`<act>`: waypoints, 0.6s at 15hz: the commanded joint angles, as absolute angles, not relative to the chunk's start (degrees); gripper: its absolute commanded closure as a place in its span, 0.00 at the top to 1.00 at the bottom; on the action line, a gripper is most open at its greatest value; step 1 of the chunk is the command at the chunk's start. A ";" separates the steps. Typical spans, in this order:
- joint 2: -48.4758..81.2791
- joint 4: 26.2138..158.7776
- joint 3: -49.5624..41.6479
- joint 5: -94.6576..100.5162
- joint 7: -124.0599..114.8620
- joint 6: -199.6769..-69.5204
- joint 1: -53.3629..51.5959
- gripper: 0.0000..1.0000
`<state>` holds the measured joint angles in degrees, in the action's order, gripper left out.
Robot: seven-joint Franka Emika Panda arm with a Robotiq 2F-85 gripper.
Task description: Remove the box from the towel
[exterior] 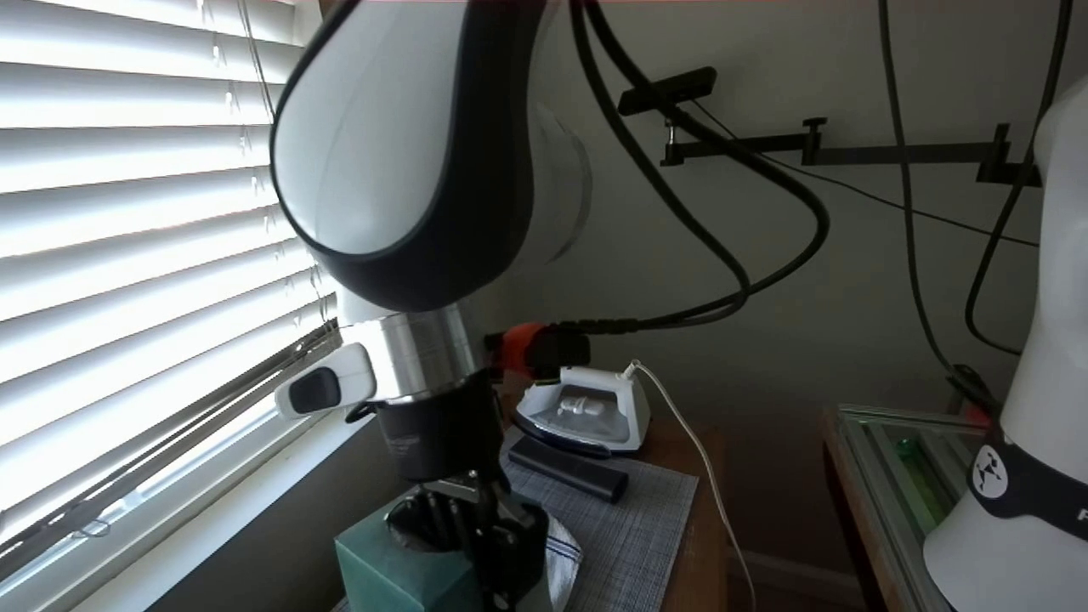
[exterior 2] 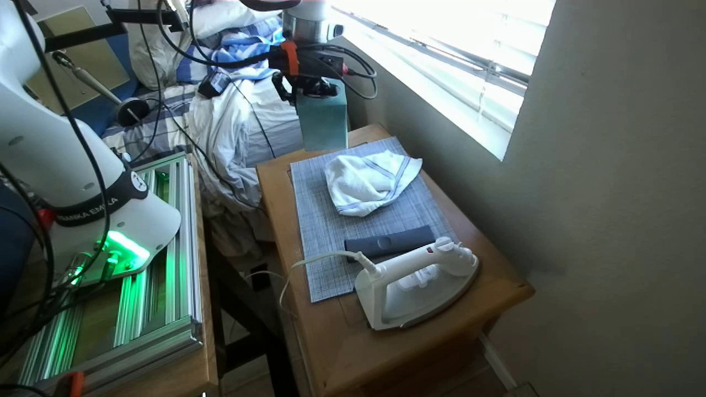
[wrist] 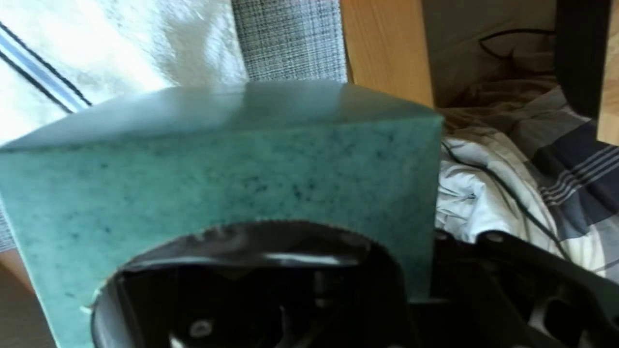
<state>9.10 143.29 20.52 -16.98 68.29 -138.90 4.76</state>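
Observation:
The box (exterior 2: pixel 323 124) is a teal tissue box with a dark oval opening in its top. My gripper (exterior 2: pixel 300 94) is shut on one wall of the box, with one finger inside the opening and one outside. In the wrist view the box (wrist: pixel 232 179) fills the middle. The towel (exterior 2: pixel 372 182), white with blue stripes, lies crumpled on the grey placemat. In an exterior view the box is apart from the towel, at the table's far end. Its bottom touches nothing. The towel (exterior: pixel 561 561) is partly hidden behind the box in an exterior view.
The placemat (exterior 2: pixel 322 248) lies on a wooden table (exterior 2: pixel 342 353). A dark slim case (exterior 2: pixel 389 242) and a white iron (exterior 2: pixel 416 284) with a cord stand toward its near end. A window (exterior: pixel 153 212) with blinds and a wall run alongside. A bed (exterior 2: pixel 237 127) is beyond.

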 commanded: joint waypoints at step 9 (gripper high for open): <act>6.33 149.74 17.33 -14.35 67.38 -139.73 -4.99 0.01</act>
<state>6.72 146.58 17.89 -16.76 69.39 -137.80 -0.44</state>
